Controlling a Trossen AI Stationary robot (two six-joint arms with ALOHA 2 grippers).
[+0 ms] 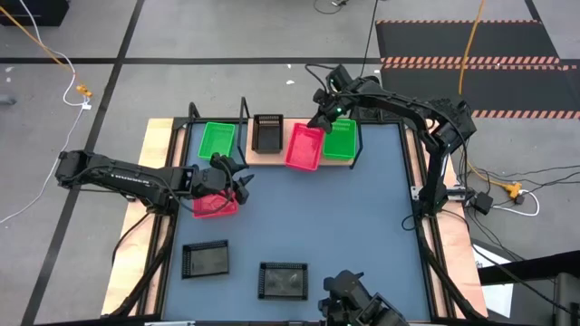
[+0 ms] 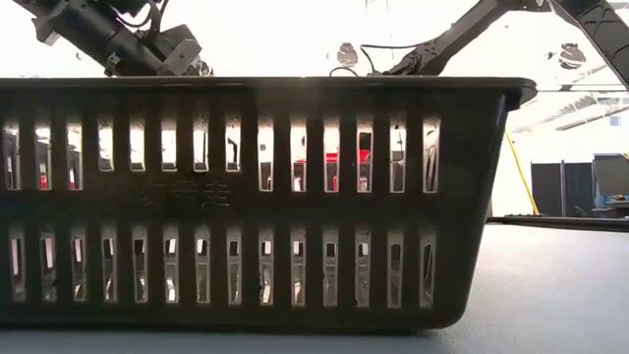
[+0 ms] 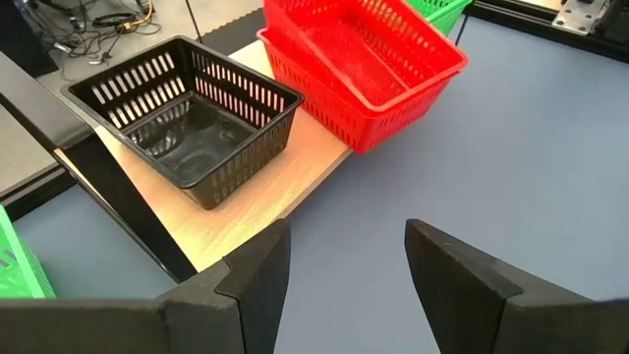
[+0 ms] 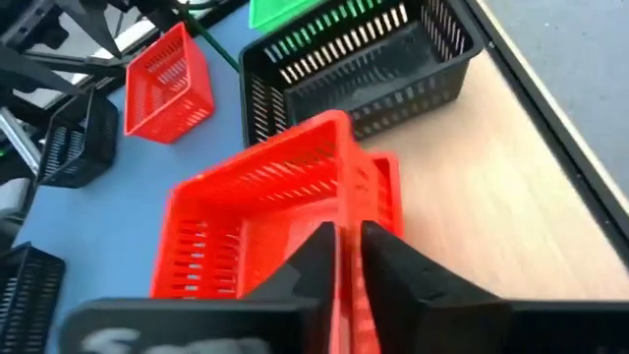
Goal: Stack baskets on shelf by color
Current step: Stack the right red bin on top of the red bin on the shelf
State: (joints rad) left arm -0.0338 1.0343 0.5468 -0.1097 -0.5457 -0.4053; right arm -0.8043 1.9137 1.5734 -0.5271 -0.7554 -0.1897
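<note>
Slotted black plastic basket (image 2: 256, 197), right end effector (image 4: 346, 258) pinching perforated red basket (image 4: 265, 211) rim, left end effector (image 3: 344, 275) spread.

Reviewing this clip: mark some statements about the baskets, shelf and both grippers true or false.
1. The right gripper pinches the wall of a red basket at the shelf. True.
2. The left gripper holds a black basket. False: it is open and empty.
3. One black basket sits on the shelf. True.
4. Both black baskets off the shelf are stacked. False: they lie apart on the table.
</note>
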